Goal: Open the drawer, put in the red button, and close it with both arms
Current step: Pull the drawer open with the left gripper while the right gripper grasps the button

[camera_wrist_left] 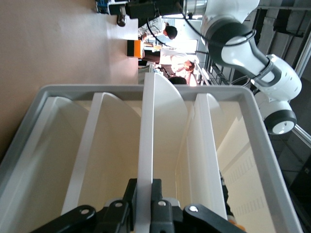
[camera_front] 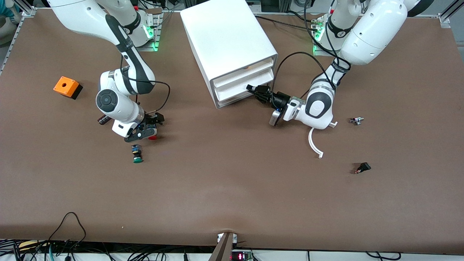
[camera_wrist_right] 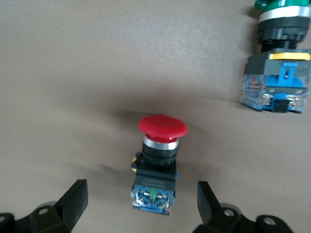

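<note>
Toward the right arm's end of the bench, the right gripper (camera_front: 150,131) hangs low over the red button (camera_wrist_right: 162,127) with jaws apart on either side of it; the button lies on its side, light and rigid, best pinched across its boxy body, since the domed cap looks slippery. The right wrist view shows it whole beside the green-capped switch (camera_front: 137,154), whereas the front view shows only a red sliver. Near the bench's middle, the left gripper (camera_wrist_left: 144,204) is clamped on the drawer (camera_wrist_left: 146,145) front's edge, plainest from the left wrist.

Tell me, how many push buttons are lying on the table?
2. The red button lies under the right gripper; the green button lies beside it, nearer the front camera. Others may be hidden.
</note>
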Robot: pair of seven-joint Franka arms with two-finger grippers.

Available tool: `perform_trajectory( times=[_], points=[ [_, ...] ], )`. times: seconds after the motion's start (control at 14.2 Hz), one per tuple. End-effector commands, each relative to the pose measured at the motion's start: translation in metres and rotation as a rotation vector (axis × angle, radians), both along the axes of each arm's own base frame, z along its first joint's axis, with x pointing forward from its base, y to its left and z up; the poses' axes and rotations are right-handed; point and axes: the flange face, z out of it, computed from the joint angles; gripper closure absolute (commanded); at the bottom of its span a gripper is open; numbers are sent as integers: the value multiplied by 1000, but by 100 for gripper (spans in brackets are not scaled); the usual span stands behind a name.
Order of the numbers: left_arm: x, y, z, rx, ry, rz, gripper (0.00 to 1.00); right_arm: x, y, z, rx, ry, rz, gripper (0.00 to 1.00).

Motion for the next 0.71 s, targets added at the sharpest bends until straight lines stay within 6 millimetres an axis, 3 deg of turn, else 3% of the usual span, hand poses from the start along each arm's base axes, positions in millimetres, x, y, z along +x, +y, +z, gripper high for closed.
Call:
perform_trajectory(
  times=[0.0,0.35,0.64],
  points=[
    [34,14,10,81,-10,16,100,-4,-5,-8,3,-8,28,1],
    [62,47,9,157,-41,19,100,-8,-12,-15,-1,8,18,14],
    [77,56,8,182,-64,10,100,-10,-14,-16,-2,15,13,29]
  ],
)
